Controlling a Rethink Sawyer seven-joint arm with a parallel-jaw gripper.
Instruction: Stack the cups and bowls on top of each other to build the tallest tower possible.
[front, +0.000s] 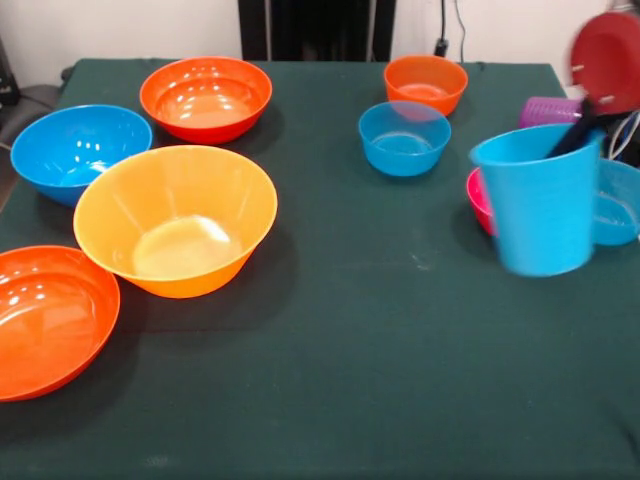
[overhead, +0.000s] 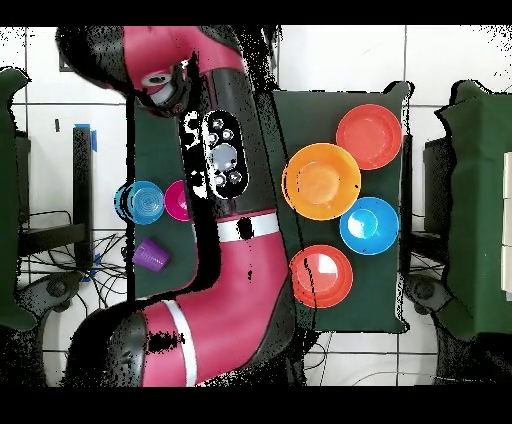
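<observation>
The light blue cup (front: 535, 200) stands out at the right of the front view, slightly tilted and blurred. My gripper (front: 578, 135) reaches down from the red arm (front: 608, 45), with one dark finger inside the cup's rim, shut on the cup. Just behind the cup lie a pink bowl (front: 479, 198) and a blue bowl (front: 620, 205). The purple cup (front: 548, 110) lies further back. From overhead, the arm (overhead: 230, 200) hides most of this side, leaving the pink bowl (overhead: 178, 200) and purple cup (overhead: 151, 254) visible.
A small blue bowl (front: 404, 138) and a small orange bowl (front: 425, 82) sit at the back middle. On the left are a large red-orange bowl (front: 205, 97), a large blue bowl (front: 80, 150), a large yellow-orange bowl (front: 175, 218) and another red-orange bowl (front: 50, 315).
</observation>
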